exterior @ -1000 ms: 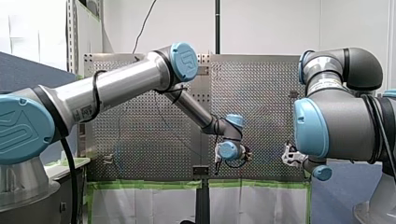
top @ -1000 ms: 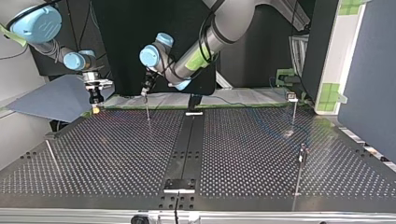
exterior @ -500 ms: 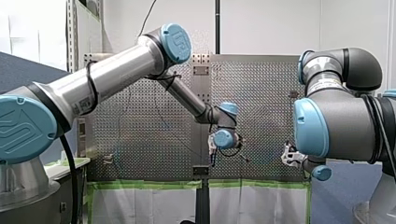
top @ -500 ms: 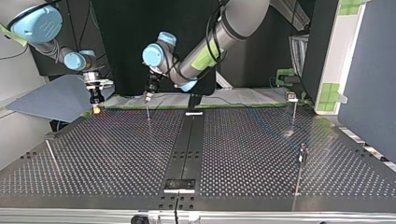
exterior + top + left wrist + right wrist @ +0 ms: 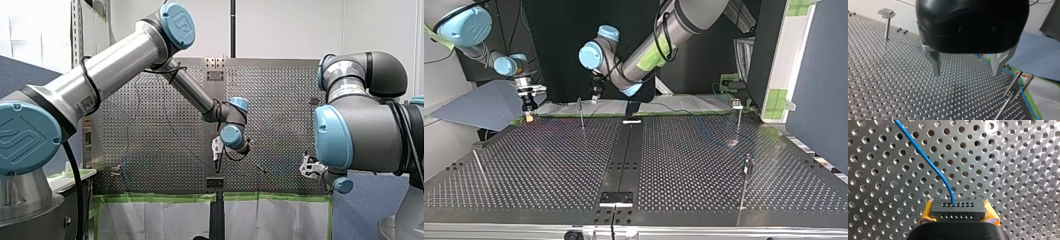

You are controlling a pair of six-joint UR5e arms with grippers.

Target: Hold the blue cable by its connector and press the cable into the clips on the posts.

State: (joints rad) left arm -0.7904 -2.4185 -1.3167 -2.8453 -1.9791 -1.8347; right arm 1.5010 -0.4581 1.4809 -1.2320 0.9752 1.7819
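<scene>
My right gripper is shut on a black connector, held between its yellow pads. From the connector the blue cable curves away over the perforated plate. In the top view my right gripper hangs at the far left corner of the table. My left gripper stands open with nothing between its metal fingers, above the plate. Beside it the blue cable passes a post topped with a two-pronged clip. In the top view my left gripper hangs just to the right of a thin post.
More posts stand on the table: one at the far right, one at the right, a leaning rod at the left. A clip-topped post is ahead of my left gripper. A black strip runs down the table's middle.
My left gripper has risen and drifted off the thin post toward the top view's right; in the front view it went left and up. My right arm has stayed put.
</scene>
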